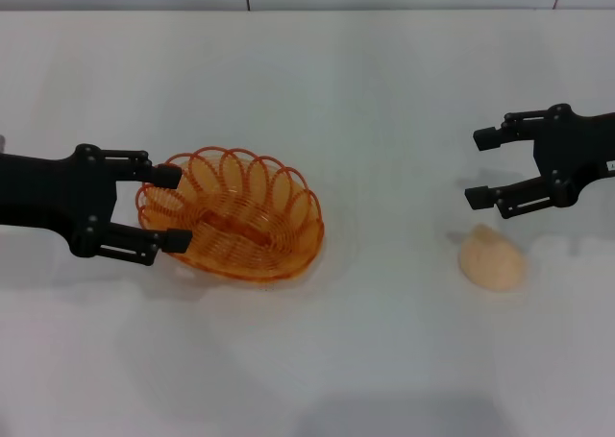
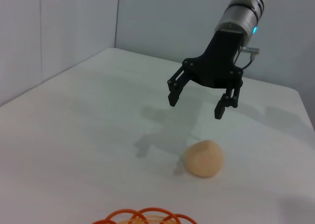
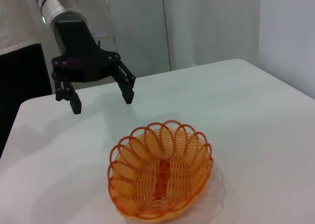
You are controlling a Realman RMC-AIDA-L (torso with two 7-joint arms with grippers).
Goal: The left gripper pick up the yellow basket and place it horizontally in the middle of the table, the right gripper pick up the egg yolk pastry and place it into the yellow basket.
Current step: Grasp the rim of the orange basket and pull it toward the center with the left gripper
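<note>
The yellow basket (image 1: 240, 216) sits upright on the white table (image 1: 336, 91), left of centre. My left gripper (image 1: 171, 208) is open at the basket's left end, both fingers raised clear of its rim. The right wrist view shows this gripper (image 3: 102, 101) raised above the table just beyond the basket (image 3: 160, 175), not touching it. The egg yolk pastry (image 1: 492, 257) lies on the table at the right. My right gripper (image 1: 478, 168) is open and empty, hovering just behind and above the pastry. The left wrist view shows the right gripper (image 2: 196, 106) over the pastry (image 2: 204, 158).
A wall runs along the table's far edge (image 1: 288, 11). Only the basket and the pastry are on the table, with bare tabletop between them. The basket's rim (image 2: 147, 216) just shows in the left wrist view.
</note>
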